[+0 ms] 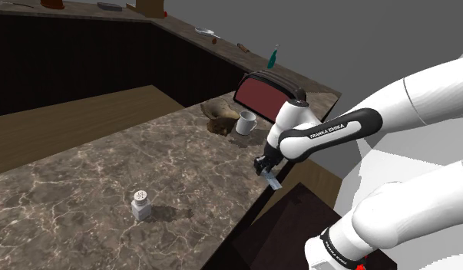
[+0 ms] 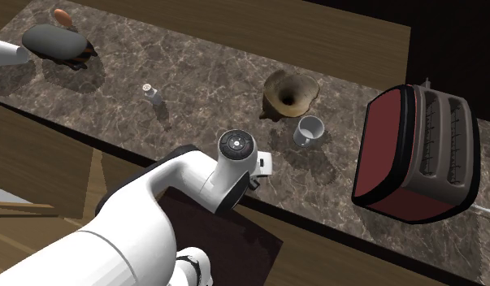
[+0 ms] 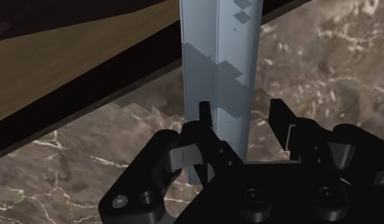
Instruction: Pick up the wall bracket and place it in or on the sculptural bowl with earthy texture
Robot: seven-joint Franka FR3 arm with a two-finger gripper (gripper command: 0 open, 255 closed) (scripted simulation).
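Lying below the gripper (image 1: 266, 167), the grey-blue wall bracket (image 1: 274, 182) is not yet being clasped between the open black fingers (image 3: 203, 124), its long strip resting on the marbled counter (image 1: 107, 176) at the near edge. The brown sculptural bowl (image 1: 220, 115) is sitting beside a white mug (image 1: 246, 121), with a red toaster (image 1: 264, 96) past the mug, so a lifted approach is probably being called for.
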